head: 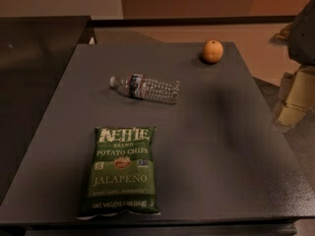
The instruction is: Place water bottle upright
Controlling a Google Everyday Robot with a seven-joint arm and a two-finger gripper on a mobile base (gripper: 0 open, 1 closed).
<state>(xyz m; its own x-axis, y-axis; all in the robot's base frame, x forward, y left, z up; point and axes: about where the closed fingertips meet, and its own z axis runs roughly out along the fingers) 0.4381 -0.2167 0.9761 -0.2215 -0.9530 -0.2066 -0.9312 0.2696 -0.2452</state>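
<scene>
The water bottle (145, 88) lies on its side on the dark grey table (216, 146), a little behind the middle. Its white cap points left, and the dark label band with red sits near the neck. The bottle is clear and ribbed. My gripper (296, 98) shows at the right edge of the camera view as pale blocky parts under a dark arm section. It is off the table's right side, well to the right of the bottle and apart from it. It holds nothing that I can see.
A green Kettle jalapeño chip bag (120, 170) lies flat at the front left of the table. An orange (212, 51) sits near the back right corner. A dark counter (34, 73) adjoins the table's left side.
</scene>
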